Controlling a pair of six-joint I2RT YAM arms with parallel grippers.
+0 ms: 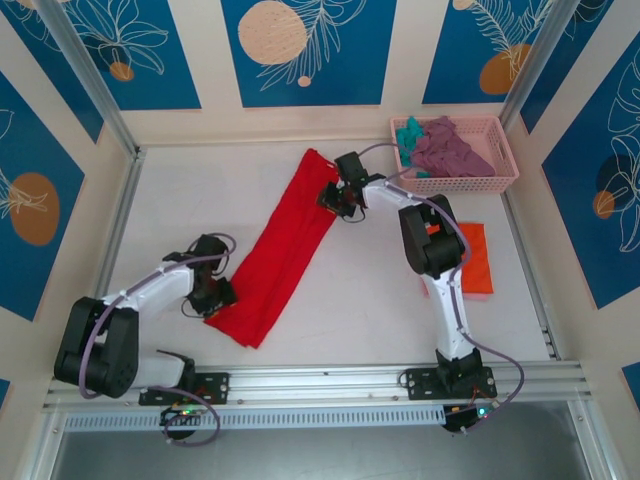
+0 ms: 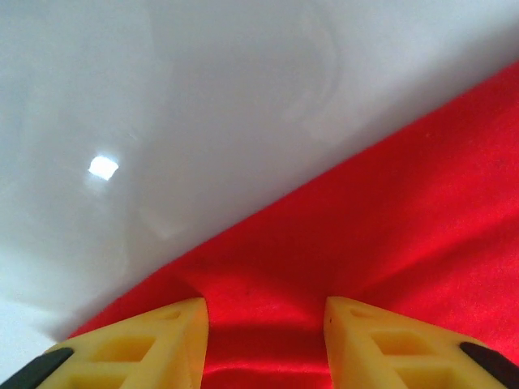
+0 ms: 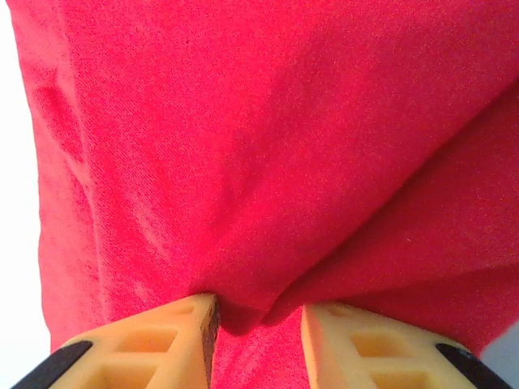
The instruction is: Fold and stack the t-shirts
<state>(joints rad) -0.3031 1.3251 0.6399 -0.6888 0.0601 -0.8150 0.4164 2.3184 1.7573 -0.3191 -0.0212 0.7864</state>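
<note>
The red t-shirt (image 1: 285, 255), folded into a long narrow strip, lies slantwise across the middle of the white table (image 1: 380, 300), one end near the far wall and the other toward the near left. Bare tabletop lies open on both long sides of the strip, wider on the left up to the metal side rail (image 1: 118, 215) and narrower on the right toward the folded orange t-shirt (image 1: 478, 255), which sits just beside the right arm. In the far right corner a pink basket (image 1: 505, 165) holds the purple t-shirt (image 1: 450, 150) and the teal t-shirt (image 1: 408, 135), well apart from the red strip.

The left gripper (image 1: 222, 295) sits at the strip's near end. In the left wrist view its yellow fingers (image 2: 162, 340) stand partly apart with their tips down on the red cloth, close to its straight edge, creases running out from each tip. Whether the left gripper (image 2: 263, 312) has a firm hold cannot be told.

The right gripper (image 1: 335, 200) is at the far end of the strip, on its right edge. In the right wrist view its jaws are drawn closer, and a pucker of red cloth lies unpinched between the right gripper (image 3: 258, 312) fingertips.
</note>
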